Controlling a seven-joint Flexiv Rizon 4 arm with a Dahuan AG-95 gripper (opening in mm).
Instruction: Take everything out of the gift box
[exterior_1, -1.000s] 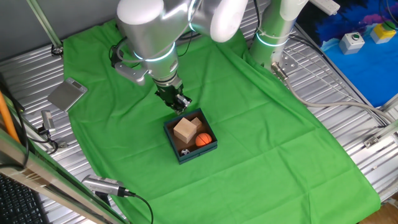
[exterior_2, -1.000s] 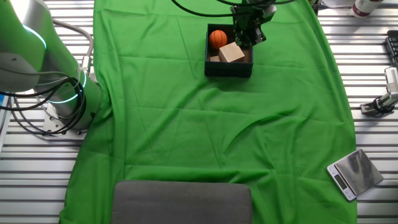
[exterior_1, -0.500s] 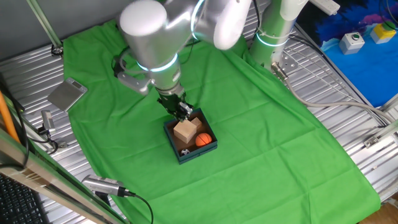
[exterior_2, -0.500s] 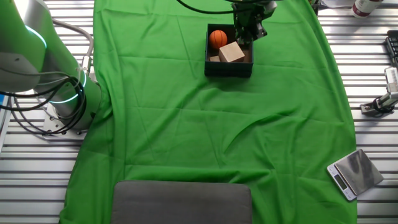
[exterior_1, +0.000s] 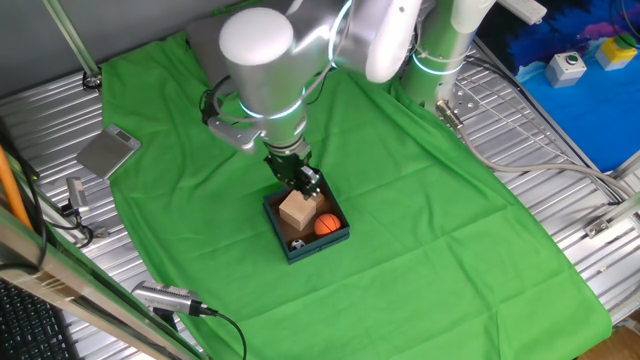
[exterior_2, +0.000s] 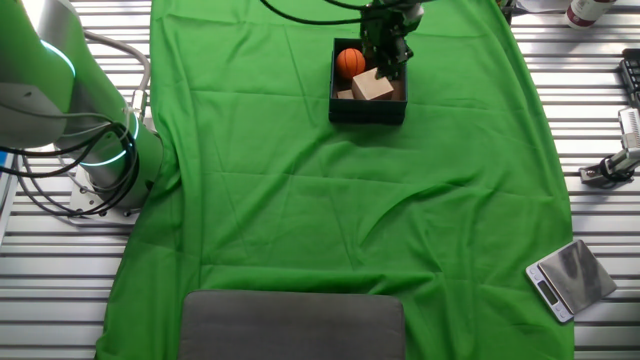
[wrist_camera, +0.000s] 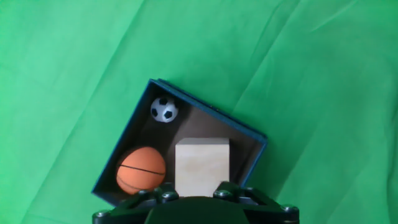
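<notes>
Tool (exterior_1: 309, 187) hangs right over the box (exterior_1: 334, 238) on the green cloth (exterior_1: 420, 200), with nothing in its grip; how far apart the fingers stand, I cannot tell. Inside the box: wooden cube (wrist_camera: 201, 167), orange ball (wrist_camera: 141, 170), tiny soccer ball (wrist_camera: 164, 110). The cube looks light and rigid, so pinch its flat opposite faces. The balls will likely roll.
</notes>
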